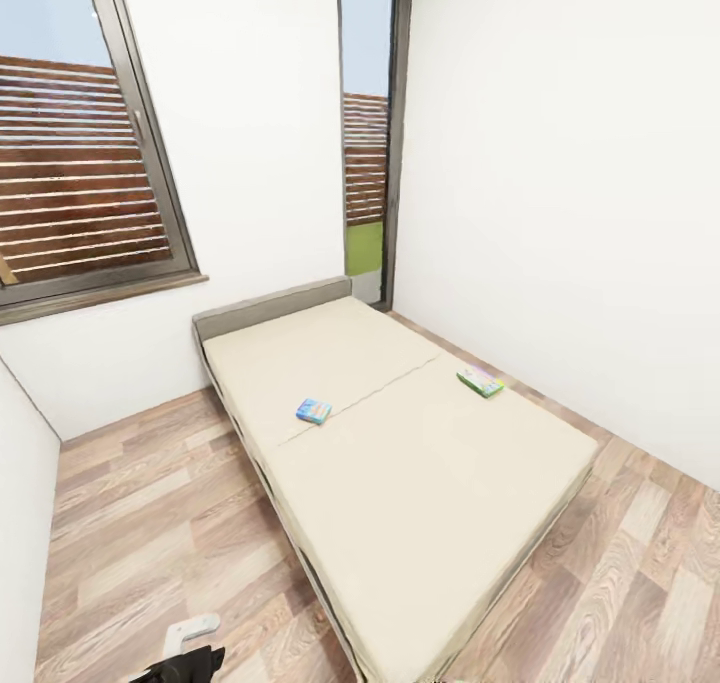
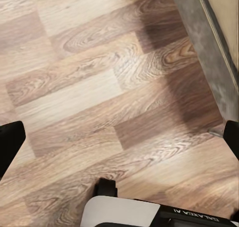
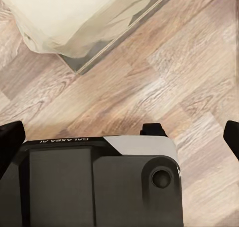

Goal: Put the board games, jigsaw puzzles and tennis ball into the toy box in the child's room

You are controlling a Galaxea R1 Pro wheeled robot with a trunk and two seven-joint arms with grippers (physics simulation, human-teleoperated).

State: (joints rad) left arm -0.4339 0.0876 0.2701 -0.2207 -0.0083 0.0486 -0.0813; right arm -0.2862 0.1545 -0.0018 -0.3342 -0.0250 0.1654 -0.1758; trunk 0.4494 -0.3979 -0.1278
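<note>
Head view: the bed [image 1: 420,463] fills the middle of the child's room, headboard [image 1: 270,308] under the windows. Two board games lie flat on the mattress, well apart: the blue one [image 1: 313,410] near the centre seam, the green-edged one [image 1: 480,381] toward the wall-side edge. Plank floor [image 1: 150,523] runs alongside.

Left wrist view: the left gripper [image 2: 119,137] hangs over bare floor, its dark fingers [image 2: 10,140] set wide with nothing between them; the bed's grey frame [image 2: 204,43] passes close by.

Right wrist view: the right gripper [image 3: 119,135] likewise has its fingers [image 3: 10,137] spread wide and empty, above floor beside the mattress corner [image 3: 59,23].

Risk: both games sit well in from the foot of the bed, so I'd expect a long reach. Thin, flat boxes on a soft mattress could slide or be pressed in rather than gripped, and the base may bump the frame while closing in.
</note>
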